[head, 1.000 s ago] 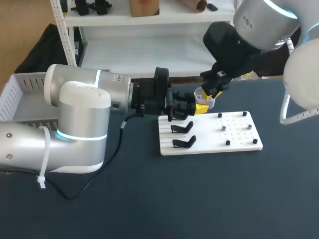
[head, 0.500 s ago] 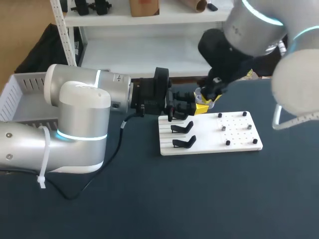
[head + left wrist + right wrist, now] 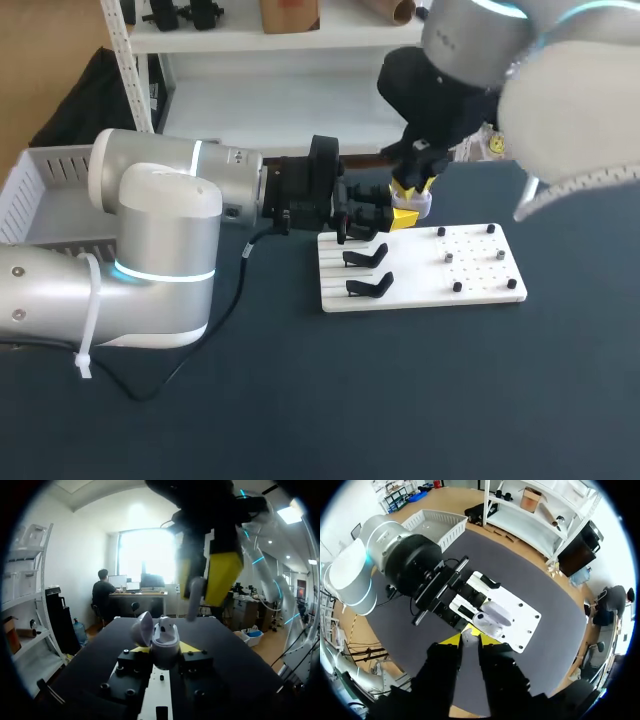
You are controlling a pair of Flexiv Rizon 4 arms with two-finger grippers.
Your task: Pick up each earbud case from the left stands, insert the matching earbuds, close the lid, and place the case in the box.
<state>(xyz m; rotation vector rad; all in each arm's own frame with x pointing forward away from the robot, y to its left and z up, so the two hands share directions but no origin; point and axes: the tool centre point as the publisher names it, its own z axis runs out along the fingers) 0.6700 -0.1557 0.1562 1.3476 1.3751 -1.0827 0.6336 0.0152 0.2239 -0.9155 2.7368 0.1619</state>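
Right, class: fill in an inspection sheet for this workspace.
Surface: dark blue table bearing a white pegged board.
Job's things: open white earbud case in the left gripper; white earbud in the right gripper, close above the case; two black stands bare; white plastic basket beside the left arm.
Clutter: nothing seen.
Grippers: left shut on the case, right shut on the earbud.
Cables: black cable lying on the table.
Surroundings: white shelf behind the table; person at a desk with monitors.

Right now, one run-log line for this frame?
left gripper: shut on case, lid open | right gripper: shut on earbud, just above case | earbud: not yet inserted
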